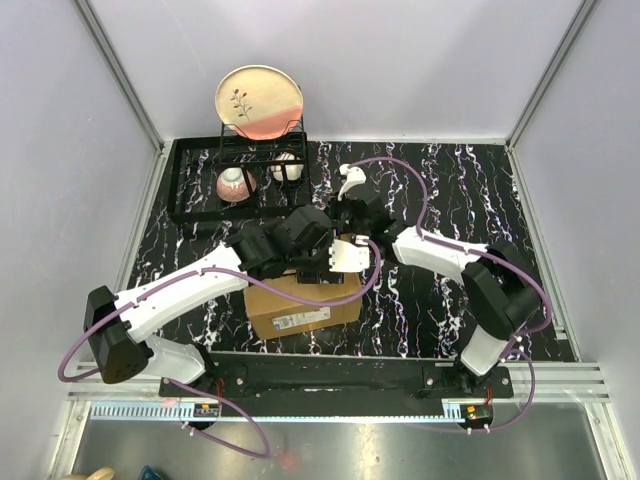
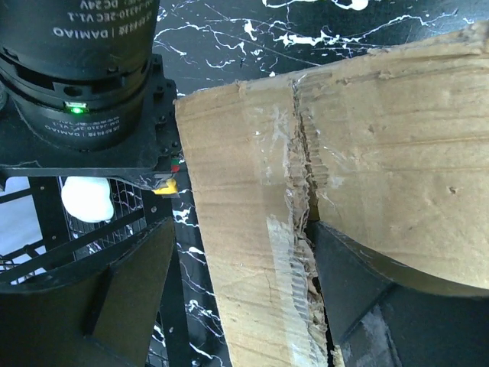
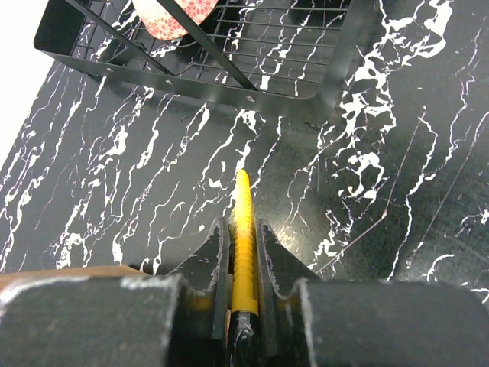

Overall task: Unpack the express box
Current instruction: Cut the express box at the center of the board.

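Note:
The express box (image 1: pixel 300 305) is a brown carton lying near the table's front edge, with a label on its near side. My left gripper (image 1: pixel 325 260) is over its far top edge. In the left wrist view it (image 2: pixel 241 229) is open, straddling a strip of top flap (image 2: pixel 244 252) with torn tape. One finger (image 2: pixel 351 283) is in the split seam, the other (image 2: pixel 130 290) outside the box. My right gripper (image 1: pixel 347 205) is just beyond the box. It (image 3: pixel 243 223) is shut on a ridged yellow cutter (image 3: pixel 242 195) pointing at the bare table.
A black wire dish rack (image 1: pixel 195 205) stands at the back left with a pink plate (image 1: pixel 260 100), a pink bowl (image 1: pixel 235 183) and a white cup (image 1: pixel 286 166). Its near edge (image 3: pixel 229 92) lies ahead of the right gripper. The two wrists are close together.

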### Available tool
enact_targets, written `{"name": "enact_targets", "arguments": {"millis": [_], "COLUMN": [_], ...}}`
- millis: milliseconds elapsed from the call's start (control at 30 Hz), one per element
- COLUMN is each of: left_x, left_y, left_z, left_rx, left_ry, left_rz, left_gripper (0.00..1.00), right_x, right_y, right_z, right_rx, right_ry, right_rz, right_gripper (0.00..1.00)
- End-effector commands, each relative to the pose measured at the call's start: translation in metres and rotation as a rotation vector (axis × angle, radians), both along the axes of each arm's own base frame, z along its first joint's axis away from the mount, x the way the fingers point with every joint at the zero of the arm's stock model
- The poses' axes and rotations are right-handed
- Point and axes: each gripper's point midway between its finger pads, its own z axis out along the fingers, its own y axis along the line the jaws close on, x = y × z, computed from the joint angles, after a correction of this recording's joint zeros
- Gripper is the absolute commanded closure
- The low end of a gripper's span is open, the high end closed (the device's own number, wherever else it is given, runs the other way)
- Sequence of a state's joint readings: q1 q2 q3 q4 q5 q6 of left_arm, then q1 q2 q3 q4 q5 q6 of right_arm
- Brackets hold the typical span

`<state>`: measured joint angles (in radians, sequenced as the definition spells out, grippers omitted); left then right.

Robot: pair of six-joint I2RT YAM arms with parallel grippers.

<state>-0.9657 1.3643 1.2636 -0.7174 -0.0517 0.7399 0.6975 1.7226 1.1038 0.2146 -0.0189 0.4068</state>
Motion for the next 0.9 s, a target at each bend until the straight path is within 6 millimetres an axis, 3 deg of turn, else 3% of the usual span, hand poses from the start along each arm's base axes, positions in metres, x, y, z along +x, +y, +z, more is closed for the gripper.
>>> {"name": "enact_targets", "arguments": {"millis": [0, 367, 433, 500, 667, 767, 800, 833, 867], "left_x": [0.006, -0.010, -0.007, -0.002, 0.005, 0.008, 0.009, 0.009, 0.009], "left_y": [0.001, -0.008, -0.009, -0.008, -0.007, -0.008, -0.009, -0.010, -0.009], "left_z": [0.003, -0.036, -0.039, -0.039, -0.024, -0.008, 0.000, 0.008, 0.014], "left_rx": [0.005, 0.093, 0.107, 0.129, 0.136, 0.112, 0.097, 0.076, 0.067], "left_ry": [-0.065, -0.092, -0.129, -0.149, -0.215, -0.247, -0.257, -0.271, -0.283], "left_rz": [0.004, -0.054, -0.050, -0.043, -0.016, 0.001, 0.005, 0.008, 0.018], "left_gripper": [0.21, 0.17, 0.20, 0.31, 0.43, 0.71, 0.93, 1.00, 1.00], "right_x": [-0.013, -0.026, -0.028, -0.032, -0.042, -0.047, -0.049, -0.053, -0.056], "right_y": [-0.004, -0.011, -0.011, -0.013, -0.016, -0.021, -0.022, -0.024, -0.026], "right_z": [0.010, 0.000, 0.000, 0.004, 0.010, 0.010, 0.011, 0.007, 0.012], "right_rx": [0.016, 0.026, 0.032, 0.044, 0.069, 0.075, 0.079, 0.074, 0.086], "right_ry": [-0.014, 0.017, 0.019, 0.019, 0.025, 0.028, 0.030, 0.038, 0.033], "right_rz": [-0.001, -0.024, -0.023, -0.023, -0.018, -0.022, -0.022, -0.022, -0.023], "right_gripper": [1.00, 1.00, 1.00, 1.00, 1.00, 1.00, 1.00, 1.00, 1.00]}}
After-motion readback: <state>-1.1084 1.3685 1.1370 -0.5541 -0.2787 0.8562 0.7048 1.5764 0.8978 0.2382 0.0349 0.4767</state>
